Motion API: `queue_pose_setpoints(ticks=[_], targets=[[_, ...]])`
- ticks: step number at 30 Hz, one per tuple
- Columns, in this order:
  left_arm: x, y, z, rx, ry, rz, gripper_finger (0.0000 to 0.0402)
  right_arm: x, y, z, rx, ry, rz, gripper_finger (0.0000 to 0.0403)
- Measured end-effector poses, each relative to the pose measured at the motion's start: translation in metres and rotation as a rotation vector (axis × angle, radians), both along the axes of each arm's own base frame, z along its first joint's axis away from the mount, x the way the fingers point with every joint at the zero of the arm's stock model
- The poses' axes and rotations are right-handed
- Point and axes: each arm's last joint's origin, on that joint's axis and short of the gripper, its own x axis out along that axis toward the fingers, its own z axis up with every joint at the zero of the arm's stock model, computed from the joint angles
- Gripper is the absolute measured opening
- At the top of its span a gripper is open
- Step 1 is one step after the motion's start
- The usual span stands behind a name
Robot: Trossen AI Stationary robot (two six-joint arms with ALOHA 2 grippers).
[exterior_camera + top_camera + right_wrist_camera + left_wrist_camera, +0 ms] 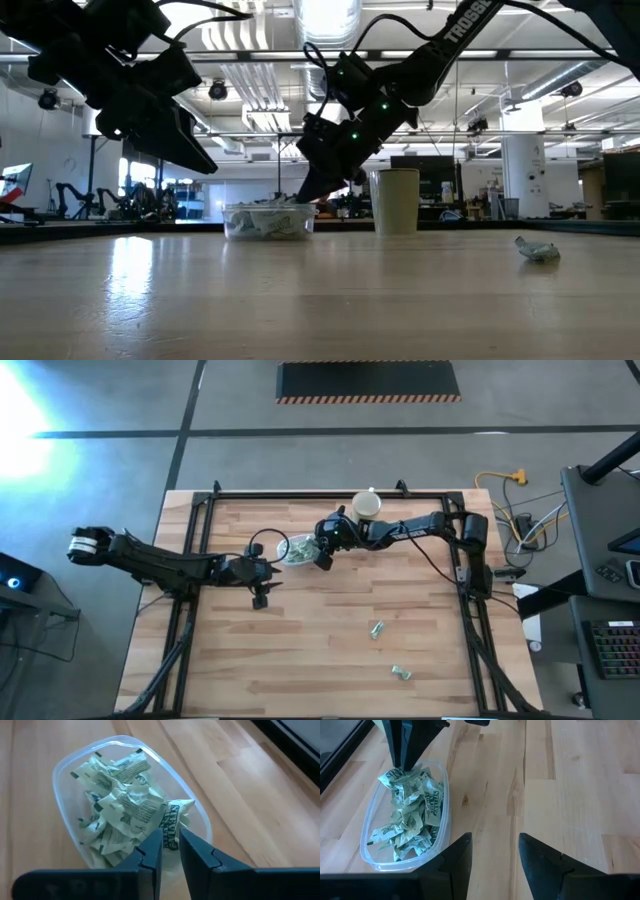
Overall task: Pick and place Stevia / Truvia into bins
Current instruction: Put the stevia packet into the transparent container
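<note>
Now we see our left hand [261, 598] on its dark arm hanging released over bare bench [330, 650], the small clear plastic tub [445, 785] just ahead of its fingers. Our right hand [170, 851] reaches into that tub, fingers narrowed around a crumpled pale green and white Stevia sachet [175, 817] lying atop the heap; whether it grips, we cannot tell.

floor [120, 410]: grey concrete, hazard-striped mat [368, 380] up top
ceiling [260, 40]: exposed pipes, bright lights
side: desk with keyboard [612, 645]
</note>
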Motion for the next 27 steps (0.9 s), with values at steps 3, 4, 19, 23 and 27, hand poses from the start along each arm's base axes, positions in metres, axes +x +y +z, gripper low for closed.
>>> queue_pose_setpoints(ticks=[3,4,19,23,27], targets=[[0.0,0.0,0.0,0.0,0.0,0.0,0.0146,0.0002,0.0005,0.0,0.014,-0.004,0.025,0.0052],[0.0,0.0,0.0,0.0,0.0,0.0,0.0146,0.0002,0.0009,-0.0001,0.019,-0.005,0.03,0.0052],[0.0,0.0,0.0,0.0,0.0,0.0,0.0146,-0.0023,0.0029,-0.0034,0.061,0.03,0.049,0.0052],[0.0,0.0,0.0,0.0,0.0,0.0,0.0146,-0.0013,0.0026,-0.0021,0.053,0.026,0.053,0.0052],[0.0,0.0,0.0,0.0,0.0,0.0,0.0146,0.0023,0.0024,0.0026,0.035,0.002,0.064,0.0052]])
